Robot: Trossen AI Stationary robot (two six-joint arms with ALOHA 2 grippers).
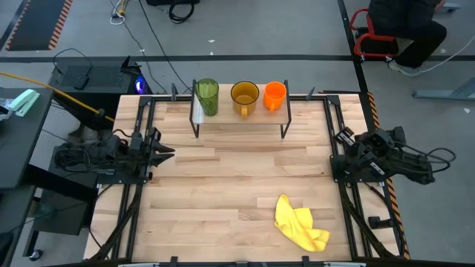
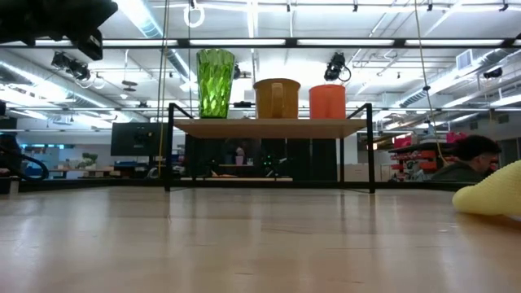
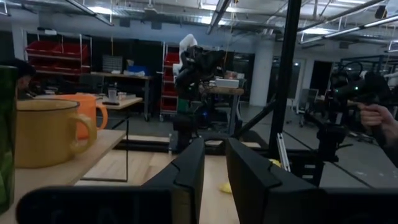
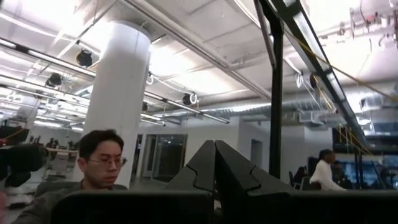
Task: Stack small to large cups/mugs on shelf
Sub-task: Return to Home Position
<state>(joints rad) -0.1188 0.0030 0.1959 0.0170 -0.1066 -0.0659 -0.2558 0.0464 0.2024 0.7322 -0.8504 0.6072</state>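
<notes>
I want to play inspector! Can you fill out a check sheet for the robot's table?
Surface: wooden table, no spills seen.
Job's things: green tumbler, yellow mug and orange cup stand upright in a row on the shelf.
Clutter: yellow cloth, crumpled near the front right.
Grippers: left claw at the table's left edge, fingers slightly apart; right claw at the right edge, shut; both hold nothing.
Cables: black cables on the floor behind the table; yellow cable at the left.
Surroundings: a person sits beyond the far right corner.
</notes>
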